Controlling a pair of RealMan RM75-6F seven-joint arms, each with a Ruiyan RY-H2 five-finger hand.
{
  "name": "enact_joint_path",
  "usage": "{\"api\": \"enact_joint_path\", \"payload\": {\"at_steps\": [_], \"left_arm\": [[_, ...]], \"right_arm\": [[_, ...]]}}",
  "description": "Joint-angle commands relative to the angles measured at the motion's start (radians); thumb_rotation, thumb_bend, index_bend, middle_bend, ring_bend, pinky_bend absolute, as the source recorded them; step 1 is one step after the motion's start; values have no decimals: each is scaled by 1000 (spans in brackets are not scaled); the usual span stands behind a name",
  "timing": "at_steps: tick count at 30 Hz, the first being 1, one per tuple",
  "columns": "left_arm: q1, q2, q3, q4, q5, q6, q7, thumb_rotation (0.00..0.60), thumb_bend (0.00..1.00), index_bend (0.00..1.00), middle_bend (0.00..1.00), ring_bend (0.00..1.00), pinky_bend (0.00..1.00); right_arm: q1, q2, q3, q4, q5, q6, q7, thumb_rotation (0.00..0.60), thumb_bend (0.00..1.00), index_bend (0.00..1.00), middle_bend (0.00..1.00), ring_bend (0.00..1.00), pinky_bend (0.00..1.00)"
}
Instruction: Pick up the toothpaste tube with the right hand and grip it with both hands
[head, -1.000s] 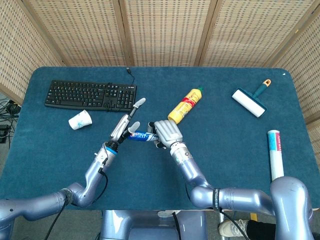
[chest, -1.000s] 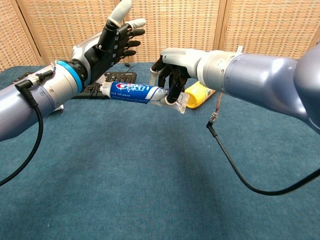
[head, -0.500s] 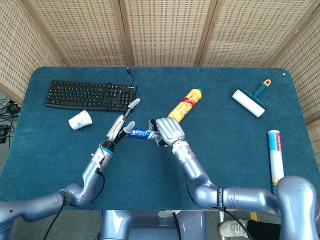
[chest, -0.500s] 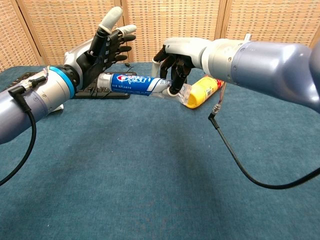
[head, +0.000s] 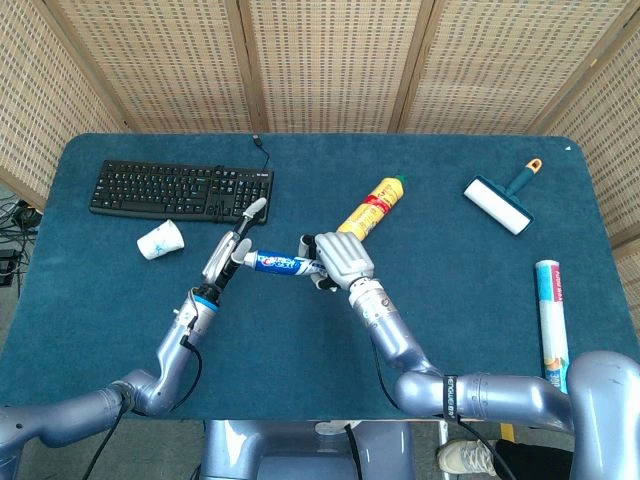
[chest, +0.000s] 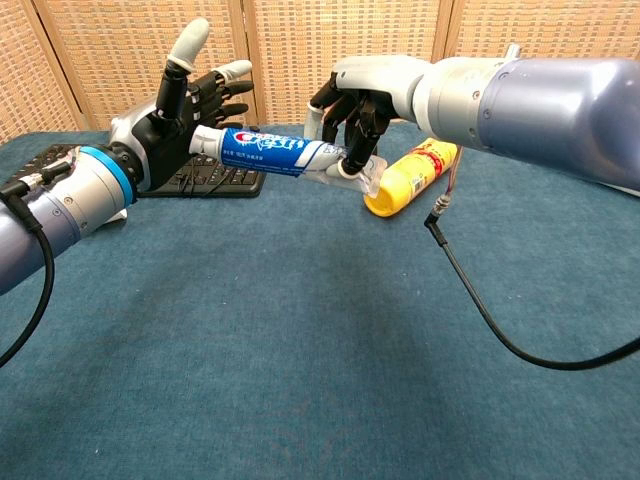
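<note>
Keyboard: a black keyboard (head: 183, 188) lay at about ten o'clock on the blue bench (head: 120, 300), flat and well apart from the hands.
Cup: a small white paper cup (head: 160, 240) lay on its side just below the keyboard.
Left hand: the left hand (chest: 185, 100) was held above the bench with its fingers spread wide, palm turned toward the cap end of the tube. The cap looked to be touching or nearly touching the palm, but no fingers had curled round it.
Toothpaste tube: the blue and white toothpaste tube (chest: 268, 152) hung level in the air near the bench's centre, spanning the gap between the two hands, its cap at nine o'clock and its crimped tail at three o'clock.
Right hand: the right hand (chest: 350, 110) gripped the tube's tail end from above, fingers wrapped round it.
Yellow bottle: a yellow squeeze bottle (head: 370, 208) lay on the bench just beyond the right hand, toward one o'clock.
Lint roller: a lint roller (head: 502, 198) rested at about two o'clock.
White cylinder: a white cylinder (head: 552, 318) with a blue band lay at the three o'clock edge.
Change: over the last second the right hand had risen and the cap end had moved into the left palm.
Meaning: the pick-up looked complete; what remained, in my judgement, was for the left fingers to close on the tube.
</note>
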Motion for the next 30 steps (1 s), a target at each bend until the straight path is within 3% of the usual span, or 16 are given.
{"api": "enact_joint_path", "payload": {"at_steps": [1,30], "left_arm": [[1,-3,-1,-4,11,-11,-66,47,0,0,0,0,0],[-36,-73,-37,-27,-32,-35,-44,47,0,0,0,0,0]], "right_arm": [[2,3,0,-3,-1,-4,7,600,746,734,713,664,658],[21,0,-14,-11,0,19,31,600,747,735,716,666,658]]}}
